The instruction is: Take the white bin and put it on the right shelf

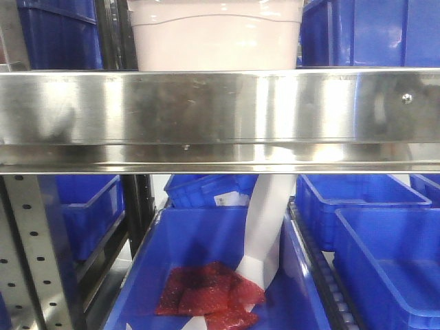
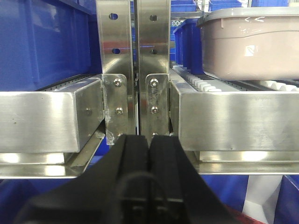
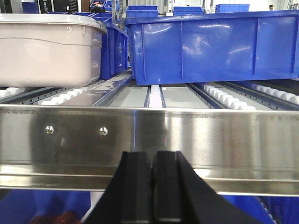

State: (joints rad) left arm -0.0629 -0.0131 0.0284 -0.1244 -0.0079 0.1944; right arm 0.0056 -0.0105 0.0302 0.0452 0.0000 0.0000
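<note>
Glossy pale plastic marked the white bin as stiff, slick, probably bulky; it sat on the shelf rollers, above and beyond both empty, closed grippers. Its lid rim was judged the best hold.

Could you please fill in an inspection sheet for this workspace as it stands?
Surface: steel shelf with roller tracks.
Job's things: white bin sits on the shelf rollers, lid on.
Clutter: blue crates beside it; red bags in a lower crate.
Hands: left hand and right hand both shut, empty, in front of the rail.
Cables: nothing seen.
Surroundings: more crates behind.
</note>
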